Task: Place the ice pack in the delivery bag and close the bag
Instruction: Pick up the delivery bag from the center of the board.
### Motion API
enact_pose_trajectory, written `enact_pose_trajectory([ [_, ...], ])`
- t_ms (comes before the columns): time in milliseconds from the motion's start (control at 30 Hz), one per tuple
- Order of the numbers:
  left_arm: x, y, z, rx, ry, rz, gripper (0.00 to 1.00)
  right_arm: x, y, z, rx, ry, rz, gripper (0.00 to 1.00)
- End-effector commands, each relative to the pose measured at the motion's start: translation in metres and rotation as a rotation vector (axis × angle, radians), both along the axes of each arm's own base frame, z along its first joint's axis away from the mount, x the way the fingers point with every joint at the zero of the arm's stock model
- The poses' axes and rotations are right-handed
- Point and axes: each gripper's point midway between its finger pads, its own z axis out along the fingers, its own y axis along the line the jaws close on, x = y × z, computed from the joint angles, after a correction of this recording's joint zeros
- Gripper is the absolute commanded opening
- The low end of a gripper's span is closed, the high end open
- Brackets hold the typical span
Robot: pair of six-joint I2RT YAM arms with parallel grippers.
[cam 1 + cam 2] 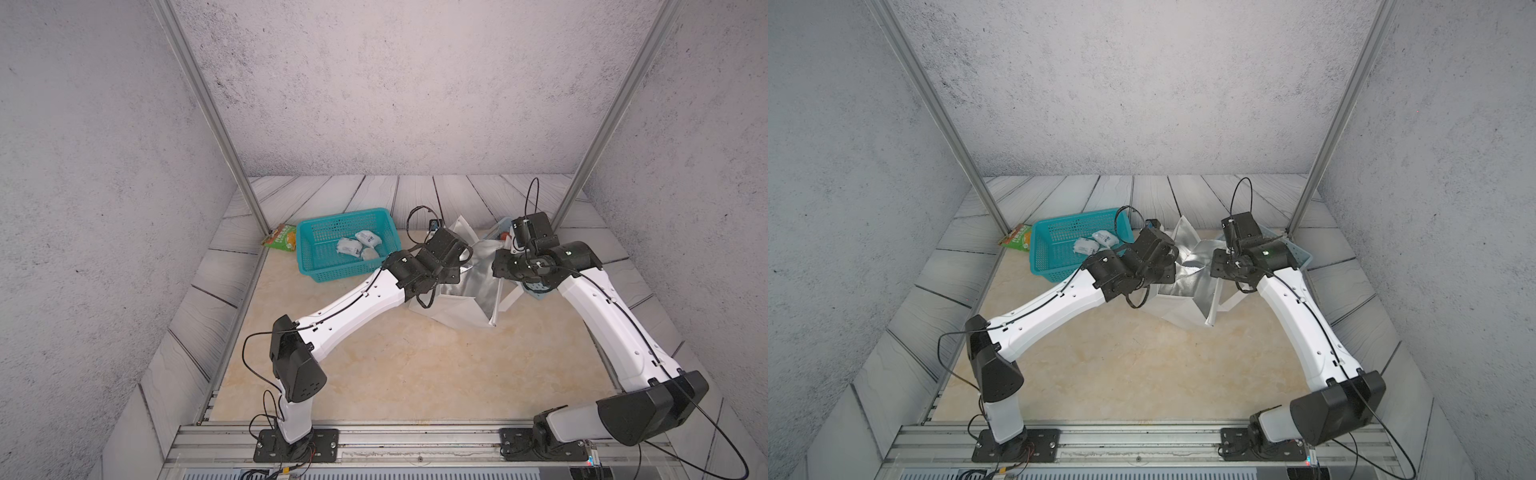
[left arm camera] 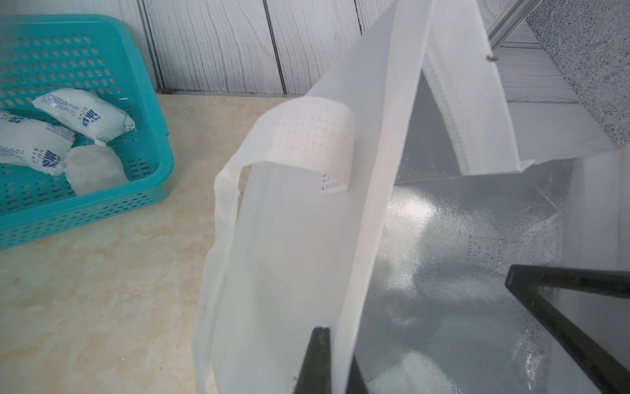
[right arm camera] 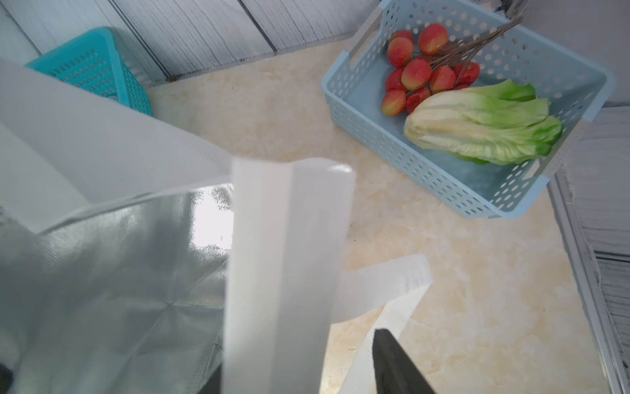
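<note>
At the far left one green and orange snack packet [image 1: 281, 241] is seen lying against the wall. Just beside it stands one teal basket [image 1: 332, 274], and three ice packs [image 2: 85, 116] are counted in it, lying together on its floor. Two of them carry blue print; the third is plain.

The left arm [image 1: 353, 307] is raised from the front rail, bent sharply at the elbow, and its forearm is stretched forward and inward to the near left side of the bag. The left gripper [image 2: 335, 344] is seen closed, with the white wall of the bag pinched between its jaws.

In the middle one delivery bag [image 1: 453, 309] is stood on the beige table [image 1: 415, 374], its mouth held open and the silver lining shown. Two loop handles are counted, one hanging on each side.

The right arm [image 1: 602, 316] is bent low and outward at the elbow, with the forearm brought forward and inward to the bag's right side. The right gripper [image 3: 300, 354] is set astride a white fold of the bag; that fold is not yet clamped.

At the right one pale blue basket [image 3: 358, 112] is seen, holding one lettuce head [image 3: 484, 129] and one bunch of red fruits [image 3: 416, 73], too crowded for a sure count.
</note>
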Motion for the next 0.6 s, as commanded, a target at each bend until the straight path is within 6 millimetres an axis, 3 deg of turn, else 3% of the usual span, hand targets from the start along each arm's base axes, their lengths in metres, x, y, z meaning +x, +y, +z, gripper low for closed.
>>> enact_pose_trajectory([
  [0,-0.001,0.004,0.02,-0.032,-0.05,0.004,0.0,-0.022,0.003,-0.011,0.068,0.041,-0.007,0.5],
  [200,-0.003,-0.001,0.017,-0.045,-0.034,-0.014,0.0,-0.027,0.012,-0.018,0.125,0.041,0.012,0.25],
  [333,-0.006,-0.004,0.021,-0.055,-0.044,-0.044,0.0,-0.026,0.015,-0.011,0.152,-0.001,0.024,0.0],
  [467,-0.01,-0.007,0.036,-0.088,-0.124,-0.127,0.0,-0.021,0.001,0.007,0.113,-0.135,-0.003,0.0],
  [567,-0.012,-0.006,0.047,-0.134,-0.172,-0.25,0.0,-0.02,-0.013,0.046,0.065,-0.295,-0.018,0.0],
])
